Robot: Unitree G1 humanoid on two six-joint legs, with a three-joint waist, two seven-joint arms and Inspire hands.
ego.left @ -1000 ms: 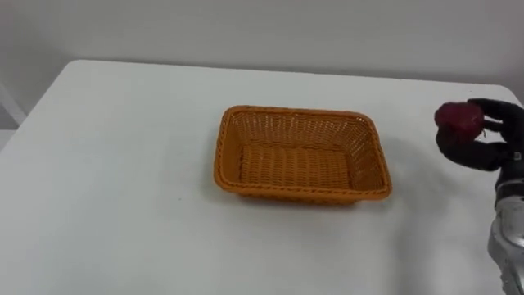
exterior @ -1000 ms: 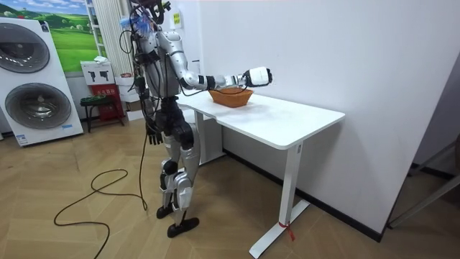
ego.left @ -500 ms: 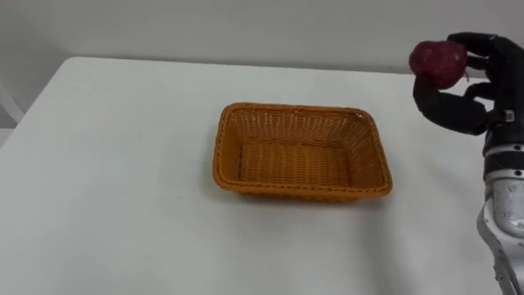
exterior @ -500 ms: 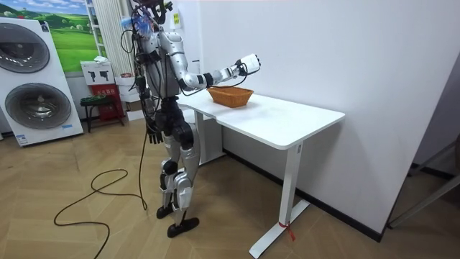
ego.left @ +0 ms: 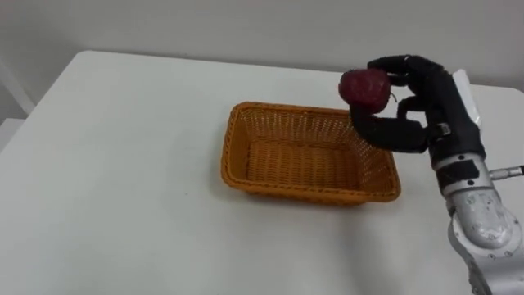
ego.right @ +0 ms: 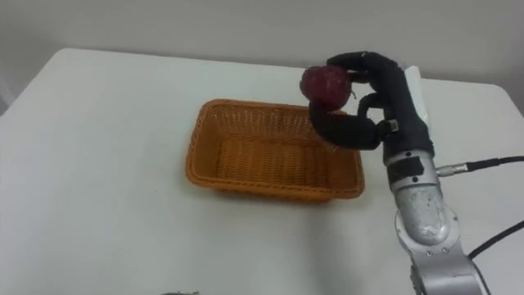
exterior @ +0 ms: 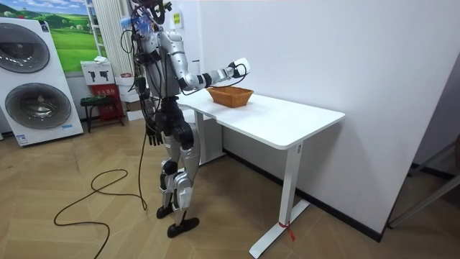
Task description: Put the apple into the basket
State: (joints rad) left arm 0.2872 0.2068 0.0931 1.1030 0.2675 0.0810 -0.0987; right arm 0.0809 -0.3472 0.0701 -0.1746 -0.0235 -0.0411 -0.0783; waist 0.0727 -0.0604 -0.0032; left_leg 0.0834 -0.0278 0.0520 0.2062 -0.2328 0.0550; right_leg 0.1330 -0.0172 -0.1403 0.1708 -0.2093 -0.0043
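Clearly the carry is the step in hand: the right hand (ego.left: 427,100) has its fingers and thumb curled around the dark red apple (ego.left: 365,88) and holds it in the air, off the table. In the eye views the apple sits over the far right corner of the orange woven basket (ego.left: 232,152), roughly above the rim rather than above the middle of the floor. The basket has nothing in it and lies on the white table (ego.left: 115,164), well in from every edge.

By my reading, the pick is done and the place is not. The next move calls for bringing the hand a little further towards the robot's left, so the apple hangs over the basket's floor. Then it should lower before the fingers loosen, or the apple may strike the rim and roll off across the table.

From the eye views come the grip itself and the apple's line over the rim. The room view adds height and stance. It shows the right arm reaching out with clear air between hand and basket, the robot upright at the table's end, and the left hand (exterior: 152,135) hanging low by its hip.
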